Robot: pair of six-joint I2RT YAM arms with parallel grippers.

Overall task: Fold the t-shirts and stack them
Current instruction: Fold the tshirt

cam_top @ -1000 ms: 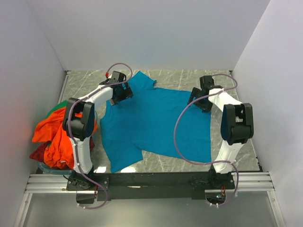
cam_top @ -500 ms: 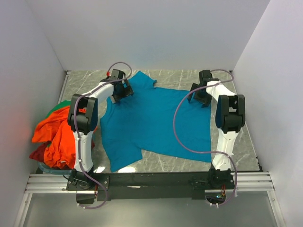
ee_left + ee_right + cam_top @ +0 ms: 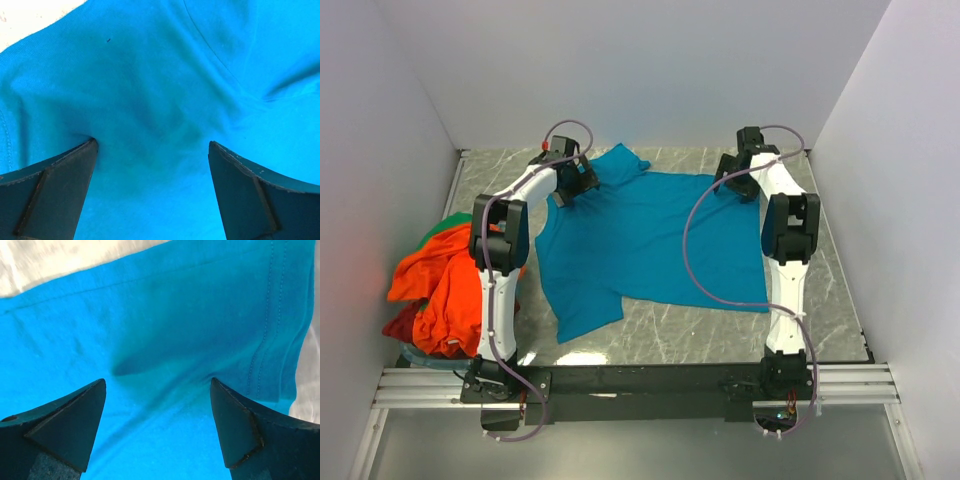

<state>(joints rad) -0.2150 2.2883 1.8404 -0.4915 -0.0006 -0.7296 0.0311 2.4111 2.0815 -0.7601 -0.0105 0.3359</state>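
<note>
A teal blue t-shirt lies spread flat on the marble table, one sleeve at the back and one at the front left. My left gripper is at its far left corner, open, with the fingertips pressed down on the cloth; the left gripper shows its jaws wide apart. My right gripper is at the far right corner, also open and pressed on the teal cloth, near a stitched hem; the right gripper has nothing pinched.
A heap of shirts lies at the left edge: bright orange on top, green behind, red below. White walls close in the left, back and right. Bare marble shows in front of the teal shirt.
Both grippers have moved toward the back wall, and the teal shirt has slid back with them. The heap has not moved.
</note>
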